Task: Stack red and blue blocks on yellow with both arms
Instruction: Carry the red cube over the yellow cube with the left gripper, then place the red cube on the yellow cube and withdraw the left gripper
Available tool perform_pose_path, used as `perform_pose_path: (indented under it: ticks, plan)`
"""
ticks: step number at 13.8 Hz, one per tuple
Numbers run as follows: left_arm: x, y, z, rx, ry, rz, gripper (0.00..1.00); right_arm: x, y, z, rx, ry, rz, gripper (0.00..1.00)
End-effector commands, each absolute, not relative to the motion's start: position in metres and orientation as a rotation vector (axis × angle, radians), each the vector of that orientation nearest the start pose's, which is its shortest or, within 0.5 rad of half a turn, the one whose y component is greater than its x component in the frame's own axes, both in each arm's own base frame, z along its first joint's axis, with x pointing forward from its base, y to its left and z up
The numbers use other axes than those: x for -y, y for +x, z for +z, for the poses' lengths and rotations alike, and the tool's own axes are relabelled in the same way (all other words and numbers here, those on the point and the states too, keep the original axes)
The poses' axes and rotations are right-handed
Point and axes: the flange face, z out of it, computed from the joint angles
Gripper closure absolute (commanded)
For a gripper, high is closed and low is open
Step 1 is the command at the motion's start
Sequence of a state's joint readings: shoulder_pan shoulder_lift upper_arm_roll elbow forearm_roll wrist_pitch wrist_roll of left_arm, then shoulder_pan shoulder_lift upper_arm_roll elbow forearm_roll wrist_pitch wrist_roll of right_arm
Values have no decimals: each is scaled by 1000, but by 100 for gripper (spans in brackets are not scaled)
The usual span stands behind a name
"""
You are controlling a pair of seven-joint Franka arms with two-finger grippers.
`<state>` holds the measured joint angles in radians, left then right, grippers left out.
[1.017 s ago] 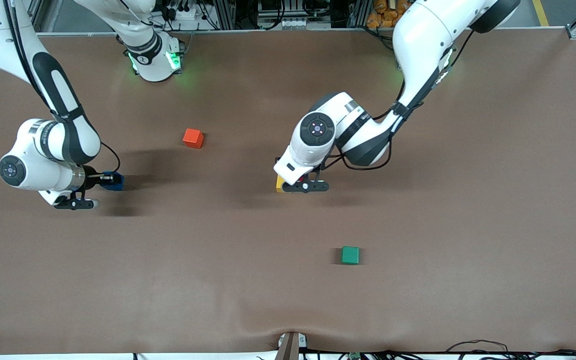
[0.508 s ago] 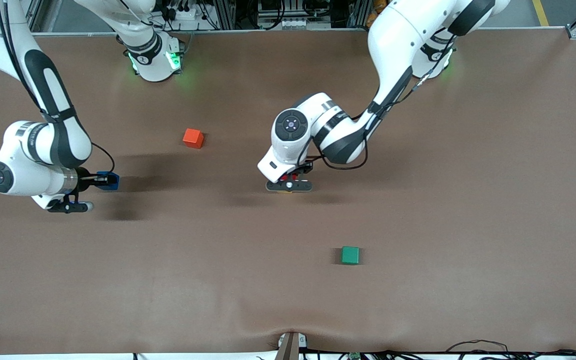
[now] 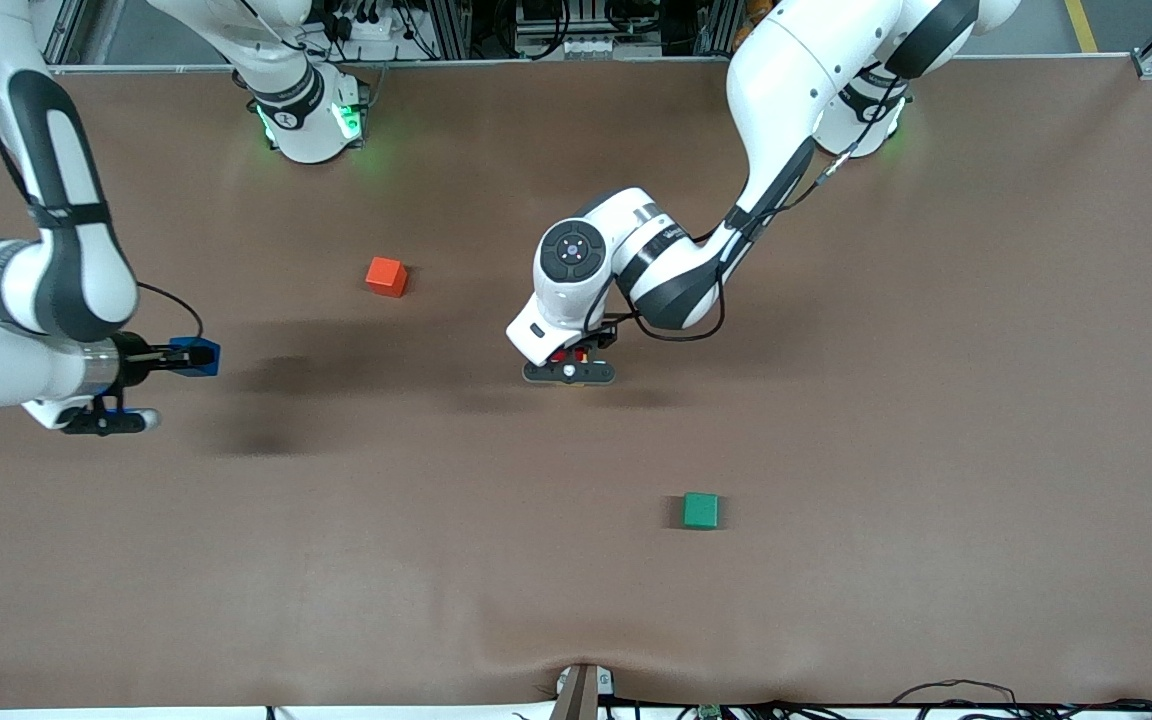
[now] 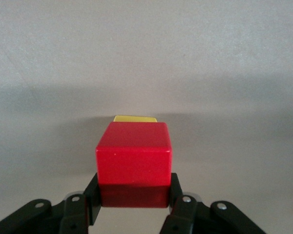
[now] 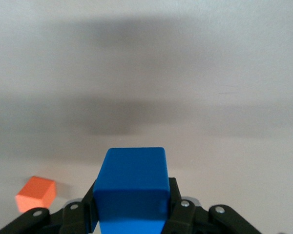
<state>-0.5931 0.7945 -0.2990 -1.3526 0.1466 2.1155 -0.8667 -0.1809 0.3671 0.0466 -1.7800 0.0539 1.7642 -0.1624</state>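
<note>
My left gripper [image 3: 568, 362] hangs at the middle of the table, shut on the red block [image 4: 134, 153]. In the left wrist view a strip of the yellow cube [image 4: 135, 118] shows just past the red block's top edge, so the red block is over it; whether they touch I cannot tell. The left hand hides the yellow cube in the front view. Over the right arm's end of the table, my right gripper [image 3: 176, 357] is shut on the blue block [image 3: 198, 356], held up in the air [image 5: 132, 183].
An orange-red cube [image 3: 386, 276] lies between the two arms, closer to the bases, and shows in the right wrist view [image 5: 35, 193]. A green cube [image 3: 701, 510] sits nearer the front camera than the left gripper. The brown table [image 3: 936, 400] spreads wide around them.
The left gripper carried the red block toward the right arm's end and now covers the yellow cube. The right arm drew back toward its table end with the blue block.
</note>
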Motion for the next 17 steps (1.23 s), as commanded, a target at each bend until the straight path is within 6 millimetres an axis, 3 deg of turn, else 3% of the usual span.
perform_pose_path:
  ticks: [1, 3, 6, 12, 13, 14, 17]
  plan:
    - [542, 508, 262, -40, -3185, 72, 100, 68, 594, 376, 8, -2978, 482, 100]
    - [541, 507, 260, -44, -3181, 76, 100, 69, 588, 402, -1, -2981, 470, 100]
    - [540, 508, 253, -41, -3173, 85, 100, 62, 576, 457, -53, -2982, 389, 100]
    - [544, 503, 252, -48, -3168, 77, 100, 11, 556, 541, -143, -3013, 319, 100]
    - [544, 503, 252, -39, -3168, 75, 85, 10, 554, 551, -140, -3014, 310, 100]
    - [545, 503, 252, -29, -3169, 73, 1, 8, 554, 558, -133, -3015, 306, 100]
    - [542, 507, 260, -10, -3175, 66, 0, -10, 553, 572, -86, -3016, 294, 100]
